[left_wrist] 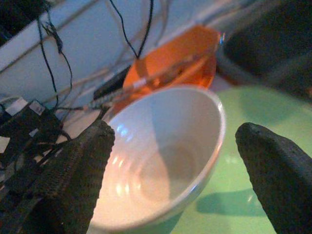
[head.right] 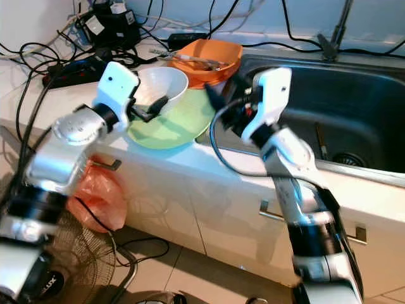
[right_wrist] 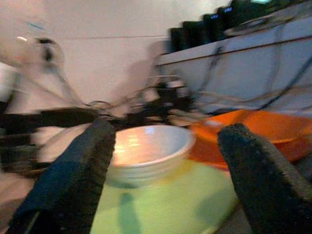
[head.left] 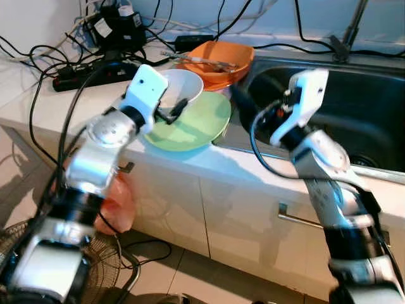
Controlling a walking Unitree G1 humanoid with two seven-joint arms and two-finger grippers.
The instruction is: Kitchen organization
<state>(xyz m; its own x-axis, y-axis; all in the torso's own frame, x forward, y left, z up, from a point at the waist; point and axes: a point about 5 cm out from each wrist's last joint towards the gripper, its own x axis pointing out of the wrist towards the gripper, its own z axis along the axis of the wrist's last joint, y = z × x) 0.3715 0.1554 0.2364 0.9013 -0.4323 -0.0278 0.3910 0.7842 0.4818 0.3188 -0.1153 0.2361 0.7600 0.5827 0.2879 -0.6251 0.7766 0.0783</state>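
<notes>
Left pincer (head.left: pixel 175 111) spread wide, empty, short of round white ceramic bowl (head.left: pixel 183 87); bowl directly ahead, seated on flat light-green plate (head.left: pixel 193 125). Right pincer (head.right: pixel 218 103) wide, farther off.

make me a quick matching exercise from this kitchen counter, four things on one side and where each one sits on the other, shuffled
Things:
1. white bowl
2. green plate
3. orange bowl
4. power strip

Places:
A. at the back of the counter, beside the sink, with utensils lying across it
B. among the black cables on the left of the counter
C. on the green plate, in front of the left gripper
D. on the counter's front edge, next to the sink, under the white bowl

Pairs: 1-C, 2-D, 3-A, 4-B
</notes>
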